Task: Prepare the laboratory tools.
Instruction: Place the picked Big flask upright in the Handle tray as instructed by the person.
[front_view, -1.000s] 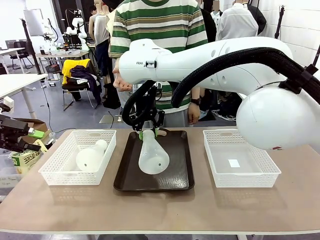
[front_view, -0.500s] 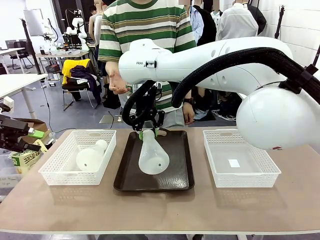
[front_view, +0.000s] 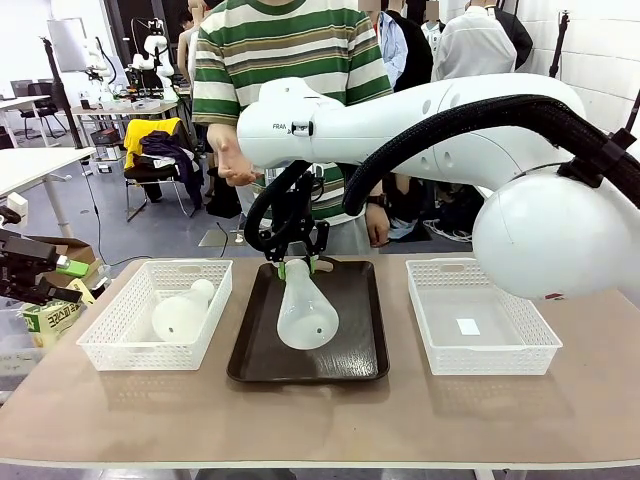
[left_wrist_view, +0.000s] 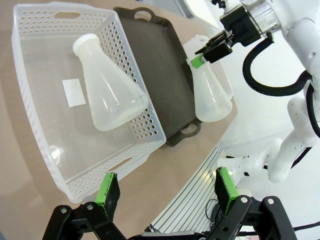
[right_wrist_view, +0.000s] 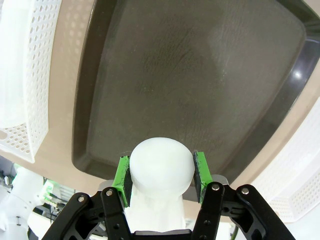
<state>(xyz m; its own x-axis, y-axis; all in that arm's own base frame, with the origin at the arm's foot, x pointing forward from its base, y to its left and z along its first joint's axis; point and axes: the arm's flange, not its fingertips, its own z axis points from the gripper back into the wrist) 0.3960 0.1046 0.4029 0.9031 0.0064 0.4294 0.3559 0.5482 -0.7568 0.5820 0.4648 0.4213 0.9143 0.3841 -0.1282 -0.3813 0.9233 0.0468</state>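
Almost nothing about the robot has changed over the last second. The right gripper (front_view: 297, 266) stays clamped on the neck of a flask (front_view: 307, 315), and the flask stays tilted over the dark tray (front_view: 357, 345), its wide base low and facing the camera. In the right wrist view both green pads (right_wrist_view: 121, 175) press against the white plastic. Whether the base rests on the tray cannot be told.

What has moved is the person behind the table, who has stepped toward the robot's left, one hand (front_view: 228, 160) raised near the arm.

A second flask (front_view: 180, 315) lies on its side in the left basket (front_view: 105, 350), as before. The left gripper (left_wrist_view: 167, 187) hangs off that end of the table with its jaws wide apart and nothing between them.

With the arm this still, the placing seems paused. The first flask looks about to be set down on the tray, and the second is not yet picked up.
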